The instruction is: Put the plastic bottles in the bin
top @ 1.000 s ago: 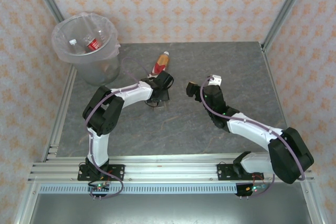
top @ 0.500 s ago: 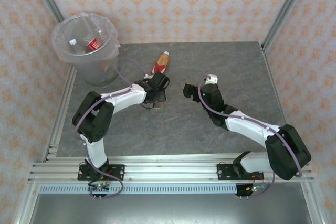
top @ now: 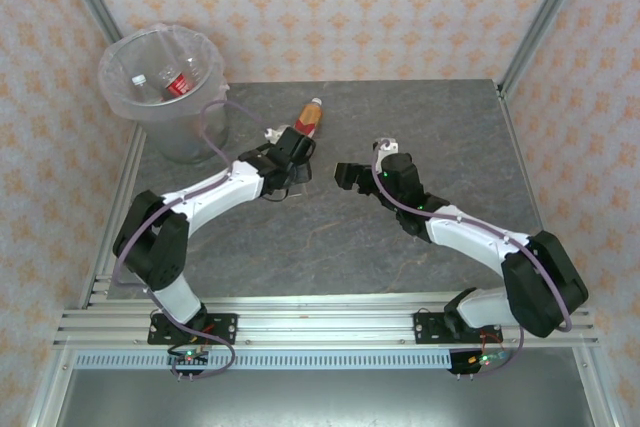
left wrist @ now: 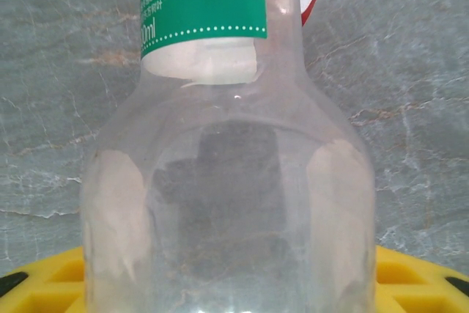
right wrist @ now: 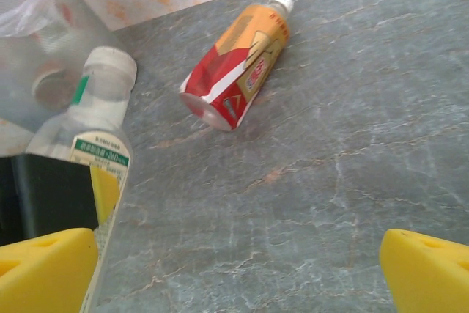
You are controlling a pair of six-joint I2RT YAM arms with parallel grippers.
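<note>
I'd have the left tool, pinched on the green-labelled bottle, squeeze gently and lift straight toward the bin; the right tool gapes wide.

A grey, marble-patterned table lies at the centre. Behind it and to both sides stand walls papered cream with orange floral motifs. Silver metal posts rise from its far corners. Silver rails run along its near edge.
</note>
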